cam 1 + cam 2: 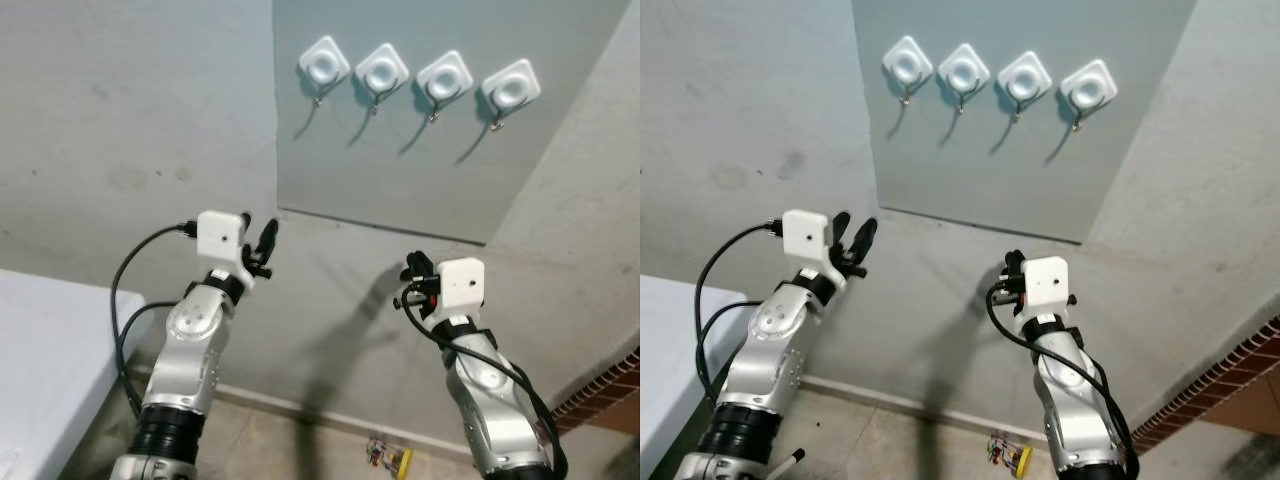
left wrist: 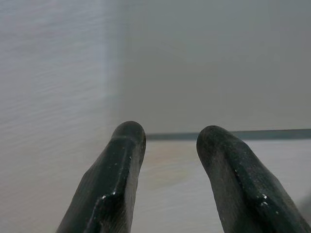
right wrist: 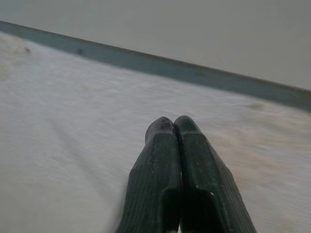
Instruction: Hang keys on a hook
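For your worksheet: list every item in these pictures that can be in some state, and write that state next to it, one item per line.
left gripper: raised toward the wall, fingers open, holding nothing.
right gripper: raised toward the wall, fingers shut together, nothing seen between them.
four hooks: on the grey panel, all bare, nothing hanging.
keys: lying on the floor by the wall, not held.

No legible text, label, brand, number or sign found on any surface; the four white hook mounts [image 1: 324, 62] on the grey wall panel [image 1: 430, 160] carry no markings; the white camera housings [image 1: 221, 234] on both wrists are unmarked; the small coloured item on the floor [image 1: 389, 455] is too small to read.
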Motion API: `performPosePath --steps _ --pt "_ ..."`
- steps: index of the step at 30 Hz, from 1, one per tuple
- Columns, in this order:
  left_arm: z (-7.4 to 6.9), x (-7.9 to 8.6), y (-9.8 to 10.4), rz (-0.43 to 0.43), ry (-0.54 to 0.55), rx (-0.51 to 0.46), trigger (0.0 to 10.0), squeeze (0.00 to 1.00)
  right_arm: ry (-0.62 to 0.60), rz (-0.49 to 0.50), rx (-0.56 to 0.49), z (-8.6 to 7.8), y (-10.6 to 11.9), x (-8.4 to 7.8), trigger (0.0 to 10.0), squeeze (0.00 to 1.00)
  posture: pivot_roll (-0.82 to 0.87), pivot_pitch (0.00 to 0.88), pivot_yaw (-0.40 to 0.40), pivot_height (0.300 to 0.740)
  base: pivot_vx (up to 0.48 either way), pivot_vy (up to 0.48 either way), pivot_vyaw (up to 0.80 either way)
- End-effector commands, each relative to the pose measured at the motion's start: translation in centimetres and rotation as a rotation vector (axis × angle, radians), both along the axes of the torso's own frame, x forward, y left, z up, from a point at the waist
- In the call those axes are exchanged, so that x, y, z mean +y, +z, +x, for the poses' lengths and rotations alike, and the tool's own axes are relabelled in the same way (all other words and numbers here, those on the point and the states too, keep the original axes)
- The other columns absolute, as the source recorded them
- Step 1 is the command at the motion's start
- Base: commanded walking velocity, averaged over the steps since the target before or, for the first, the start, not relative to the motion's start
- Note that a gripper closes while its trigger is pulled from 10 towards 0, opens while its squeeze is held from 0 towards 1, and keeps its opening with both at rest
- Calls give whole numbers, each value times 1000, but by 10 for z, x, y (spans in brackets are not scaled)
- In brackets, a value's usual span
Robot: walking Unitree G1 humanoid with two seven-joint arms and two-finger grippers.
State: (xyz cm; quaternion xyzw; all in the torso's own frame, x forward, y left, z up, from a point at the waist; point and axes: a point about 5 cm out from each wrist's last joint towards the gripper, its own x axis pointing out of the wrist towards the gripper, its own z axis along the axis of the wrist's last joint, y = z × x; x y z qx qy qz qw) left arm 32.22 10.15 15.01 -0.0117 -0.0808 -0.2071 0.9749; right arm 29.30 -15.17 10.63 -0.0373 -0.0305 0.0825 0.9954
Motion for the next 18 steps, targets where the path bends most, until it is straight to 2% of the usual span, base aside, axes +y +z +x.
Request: performPosePath --steps 1,7,9,11,16,18 --pt "-1 3 10 14 -17 -52 10000 0 4 6 -14 1 4 2 10000 0 -42 0 -27 740 0 0 0" --pt "-5 -8 22 62 -120 -101 10000 0 136 49 -81 4 25 9 10000 0 -39 0 -26 740 0 0 0" --pt "-6 -12 31 78 -157 -141 10000 0 199 84 -127 8 42 14 10000 0 -39 0 -26 740 0 0 0" --pt "-6 -14 34 77 -167 -149 10000 0 222 91 -143 9 48 15 10000 0 -38 0 -27 740 0 0 0" --pt "-8 -23 59 77 -235 -228 10000 0 333 138 -265 17 89 25 10000 0 -34 0 -31 740 0 0 0" --pt "-8 -25 63 71 -243 -240 10000 0 342 138 -282 18 95 26 10000 0 -34 0 -31 740 0 0 0"
